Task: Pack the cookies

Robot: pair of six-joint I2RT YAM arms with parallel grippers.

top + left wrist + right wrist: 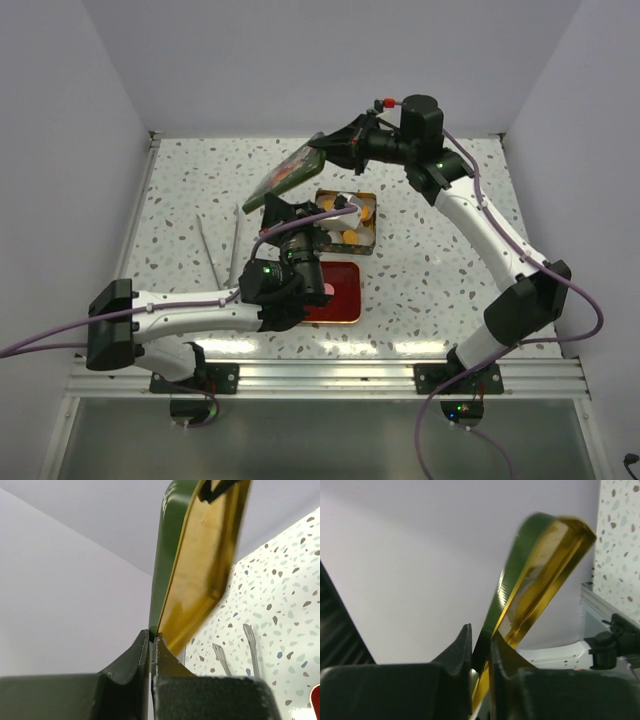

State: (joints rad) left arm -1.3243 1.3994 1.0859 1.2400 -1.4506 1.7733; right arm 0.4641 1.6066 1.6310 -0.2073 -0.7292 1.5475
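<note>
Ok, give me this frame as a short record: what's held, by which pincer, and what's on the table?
left pincer: shut on one edge of the green lid
right pincer: closed on another edge of the same lid
lid state: tilted, lifted off the table, gold inside
tin: open, cookies inside
red tray: near side of tin, partly hidden by left arm
tongs: lying left of tin

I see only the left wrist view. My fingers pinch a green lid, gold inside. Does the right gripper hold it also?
Observer: Yes, the right gripper is shut on the lid, at its other end.
Operator: Where is the tin?
Observer: It stands open on the table, right of the left gripper, orange cookies inside.
Operator: What else is near?
Observer: A red tray, partly hidden under the left arm.
</note>
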